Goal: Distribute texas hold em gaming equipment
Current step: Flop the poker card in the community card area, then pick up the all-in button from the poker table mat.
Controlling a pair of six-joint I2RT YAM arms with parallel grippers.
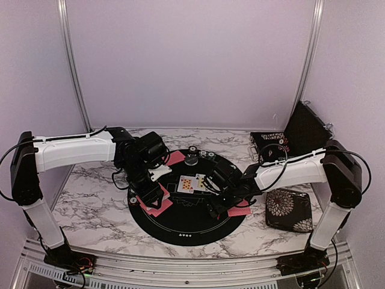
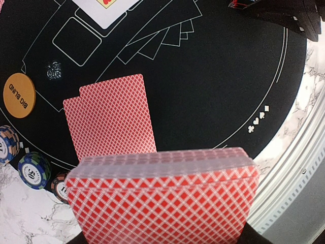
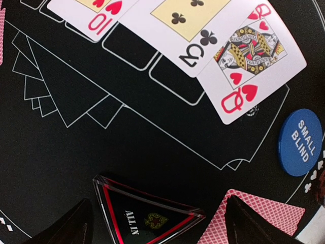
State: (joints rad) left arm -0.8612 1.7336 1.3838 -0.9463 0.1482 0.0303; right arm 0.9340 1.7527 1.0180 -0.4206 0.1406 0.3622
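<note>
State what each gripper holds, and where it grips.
The left gripper clamps the card deck across its two opposite edges. The right gripper is open, holding nothing.

Both arms reach in over the round mat (image 1: 180,232) on the marble table (image 1: 90,198). The left gripper (image 1: 151,195) has a pink deck (image 1: 157,206) at its tip; the right gripper (image 1: 218,208) hangs low beside the face-up cards (image 1: 190,183). Chips (image 1: 200,154) line the far rim. A floral case (image 1: 289,209) lies right.

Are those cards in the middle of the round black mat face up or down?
Face up: the white-faced playing cards show a ten of hearts, a three of clubs and a queen of hearts.
</note>
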